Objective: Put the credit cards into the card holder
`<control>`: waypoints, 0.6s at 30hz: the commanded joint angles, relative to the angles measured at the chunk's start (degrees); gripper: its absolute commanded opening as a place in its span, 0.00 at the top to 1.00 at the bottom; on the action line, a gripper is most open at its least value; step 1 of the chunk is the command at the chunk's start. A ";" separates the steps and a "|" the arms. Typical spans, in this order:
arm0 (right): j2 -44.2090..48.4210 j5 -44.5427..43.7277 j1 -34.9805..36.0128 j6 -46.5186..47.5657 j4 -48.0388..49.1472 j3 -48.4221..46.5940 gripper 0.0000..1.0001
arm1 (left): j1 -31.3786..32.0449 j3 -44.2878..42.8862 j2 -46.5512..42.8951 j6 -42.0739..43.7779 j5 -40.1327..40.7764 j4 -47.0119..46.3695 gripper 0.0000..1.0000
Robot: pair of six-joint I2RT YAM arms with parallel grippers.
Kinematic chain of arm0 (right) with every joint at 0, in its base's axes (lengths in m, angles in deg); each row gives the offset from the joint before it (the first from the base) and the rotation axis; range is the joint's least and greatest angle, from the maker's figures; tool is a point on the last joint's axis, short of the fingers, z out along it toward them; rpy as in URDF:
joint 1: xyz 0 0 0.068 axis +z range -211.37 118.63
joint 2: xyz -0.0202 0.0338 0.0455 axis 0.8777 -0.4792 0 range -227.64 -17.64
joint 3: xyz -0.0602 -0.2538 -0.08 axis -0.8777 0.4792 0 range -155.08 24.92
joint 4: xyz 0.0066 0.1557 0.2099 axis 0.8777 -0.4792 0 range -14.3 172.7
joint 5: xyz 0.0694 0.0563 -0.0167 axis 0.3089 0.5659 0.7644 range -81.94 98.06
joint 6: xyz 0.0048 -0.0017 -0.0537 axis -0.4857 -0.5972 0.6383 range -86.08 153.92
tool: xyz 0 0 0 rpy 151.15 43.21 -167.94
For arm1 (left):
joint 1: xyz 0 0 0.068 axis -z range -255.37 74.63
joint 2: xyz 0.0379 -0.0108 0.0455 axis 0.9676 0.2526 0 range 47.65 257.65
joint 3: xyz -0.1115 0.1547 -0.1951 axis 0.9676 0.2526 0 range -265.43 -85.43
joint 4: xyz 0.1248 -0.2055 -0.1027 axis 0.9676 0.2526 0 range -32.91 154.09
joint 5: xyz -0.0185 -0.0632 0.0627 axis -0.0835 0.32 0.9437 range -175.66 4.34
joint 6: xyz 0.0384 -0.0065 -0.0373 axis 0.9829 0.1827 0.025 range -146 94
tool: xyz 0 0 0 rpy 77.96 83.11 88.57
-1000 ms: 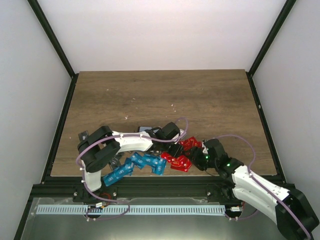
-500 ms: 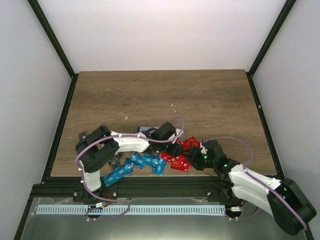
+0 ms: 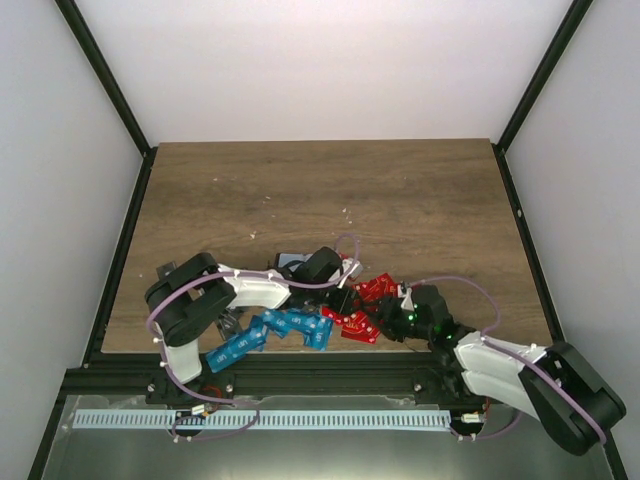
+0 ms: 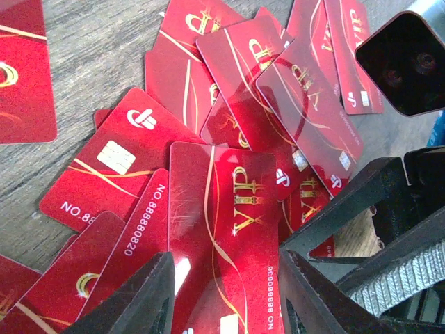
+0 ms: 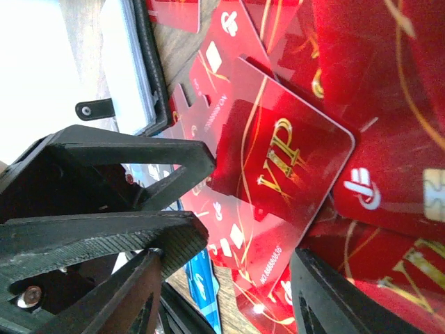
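Observation:
Glossy red credit cards (image 3: 362,306) lie heaped between my two grippers, with blue ones (image 3: 268,331) to their left. The left gripper (image 3: 342,284) stands open low over the heap. Its fingertips straddle a red VIP card (image 4: 229,223) that lies on the pile. The right gripper (image 3: 386,318) faces it from the right, open. Its fingers (image 5: 334,299) flank the same VIP card (image 5: 281,163), close to the left fingers (image 5: 111,240). The black card holder (image 5: 142,66) lies open beyond, its pale inside showing. In the top view the left arm hides most of the card holder (image 3: 292,260).
A blue card (image 5: 203,285) shows under the right gripper. The right wrist's camera housing (image 4: 407,62) hangs close over the red cards. Both arms crowd the table's near edge (image 3: 320,352). Black frame posts (image 3: 115,250) border the table.
The right gripper's jaws have narrowed and its arm has folded lower and nearer the base. The left gripper has shifted slightly left over the red cards.

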 commanded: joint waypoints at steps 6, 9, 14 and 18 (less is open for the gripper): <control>9.28 -4.41 -0.64 0.90 1.78 3.43 0.50 | 2.55 5.91 -0.15 -6.24 -15.90 -3.93 0.56; 12.68 -4.41 -0.72 1.17 0.65 4.08 0.52 | 2.49 6.72 -0.27 -7.86 -17.79 -6.76 0.57; 16.47 -4.47 -0.73 2.36 -2.83 4.32 0.52 | 2.51 6.83 -0.02 -8.31 -16.69 -7.24 0.57; 18.85 -6.74 -0.75 4.79 -15.05 0.63 0.53 | 2.40 6.42 -4.39 -6.78 -12.23 -3.16 0.57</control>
